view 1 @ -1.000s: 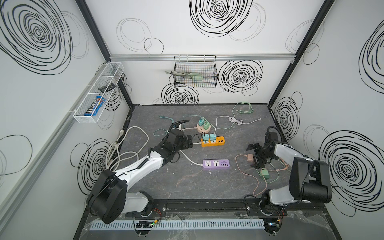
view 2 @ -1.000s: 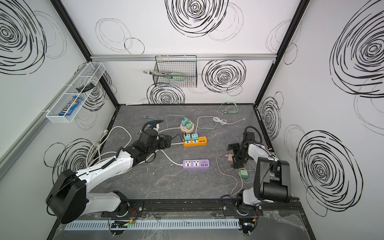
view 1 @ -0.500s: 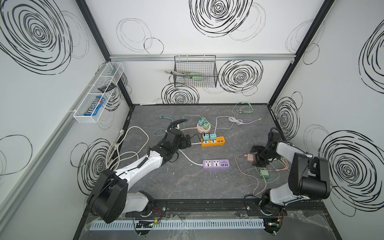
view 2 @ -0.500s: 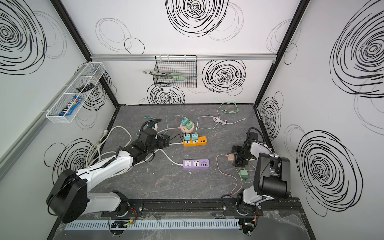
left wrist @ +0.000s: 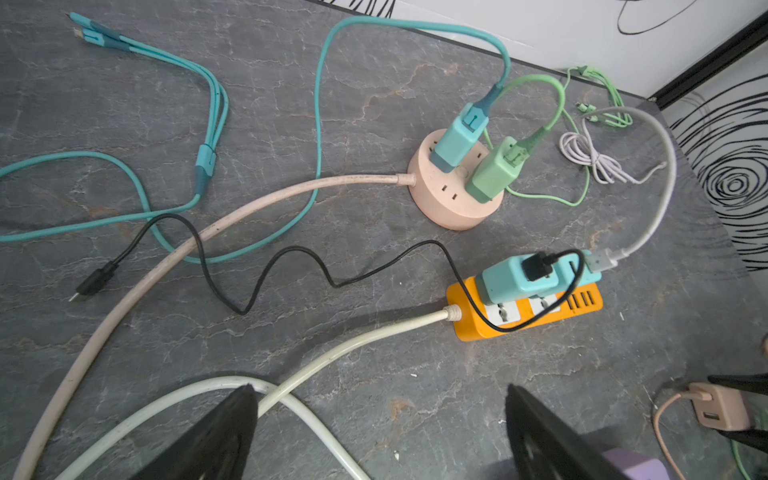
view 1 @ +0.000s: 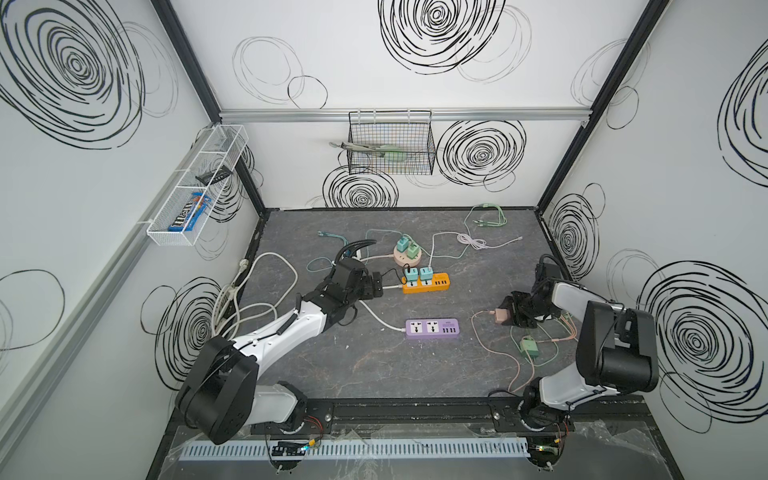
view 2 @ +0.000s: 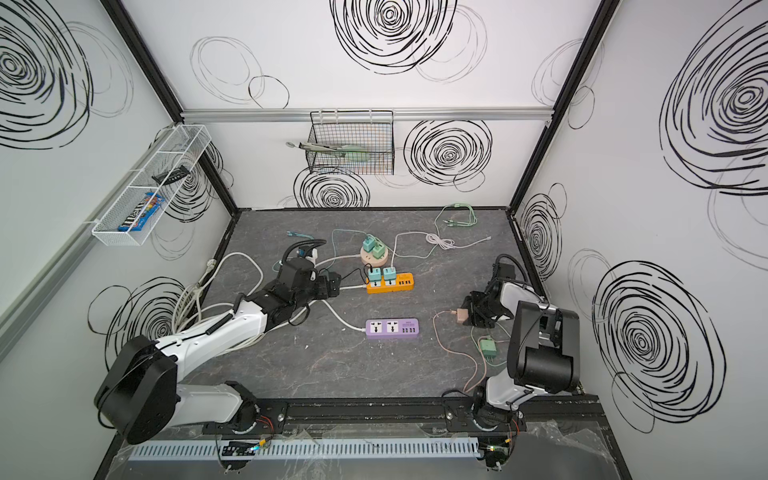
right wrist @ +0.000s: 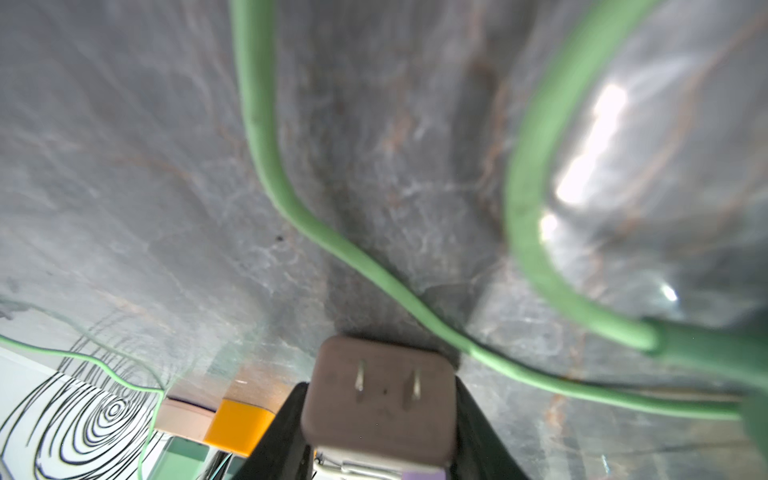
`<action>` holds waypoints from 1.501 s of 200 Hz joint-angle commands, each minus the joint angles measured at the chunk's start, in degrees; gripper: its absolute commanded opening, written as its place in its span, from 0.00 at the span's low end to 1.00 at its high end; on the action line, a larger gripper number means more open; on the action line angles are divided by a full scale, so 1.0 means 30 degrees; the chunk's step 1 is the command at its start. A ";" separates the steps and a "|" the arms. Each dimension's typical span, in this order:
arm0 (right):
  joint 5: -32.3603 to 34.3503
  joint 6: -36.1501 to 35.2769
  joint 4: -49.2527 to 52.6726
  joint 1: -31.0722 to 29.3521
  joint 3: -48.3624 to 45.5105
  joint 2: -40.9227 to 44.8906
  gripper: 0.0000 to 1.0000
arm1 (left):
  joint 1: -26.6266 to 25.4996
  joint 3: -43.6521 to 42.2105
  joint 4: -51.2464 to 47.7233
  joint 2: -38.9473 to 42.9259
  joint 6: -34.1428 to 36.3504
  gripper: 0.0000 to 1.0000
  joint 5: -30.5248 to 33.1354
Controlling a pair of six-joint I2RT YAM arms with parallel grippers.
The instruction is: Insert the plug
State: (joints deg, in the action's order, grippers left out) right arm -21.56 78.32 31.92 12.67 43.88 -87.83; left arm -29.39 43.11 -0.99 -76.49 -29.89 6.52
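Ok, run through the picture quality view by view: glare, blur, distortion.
Right wrist view: glare bleaches part of the table, the green cable is blurred, and the pink plug in the right pincer reads clearer. Left wrist view: sharp and evenly lit, with a soft shadow beside the orange strip. Both top views: even light, with the cage posts splayed by the wide lens.

Pinkish square two-prong plug (view 1: pixel 500 316); right-hand side

2 white arms (view 1: pixel 286 328), black joints (view 1: pixel 216 386), black cables (view 1: pixel 353 245)
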 commanded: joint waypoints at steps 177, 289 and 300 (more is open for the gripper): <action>-0.1275 0.6031 -0.3767 -0.8249 0.2483 0.5963 0.27 | -0.4912 0.4262 0.8361 -0.4449 0.0979 0.99 -1.0118; -0.1891 0.7615 -0.6511 -0.8837 0.2110 0.7303 0.29 | -0.4736 0.6802 0.9440 -0.7783 -0.1764 0.87 -0.9367; -0.2025 0.7642 -0.6628 -0.8845 0.2016 0.7305 0.30 | -0.4707 0.6818 0.9642 -0.7811 -0.1657 0.90 -0.9571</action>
State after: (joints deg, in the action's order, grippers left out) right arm -26.61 99.35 15.09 -13.56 50.72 -67.24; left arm -43.72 61.28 24.40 -99.63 -34.04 -21.98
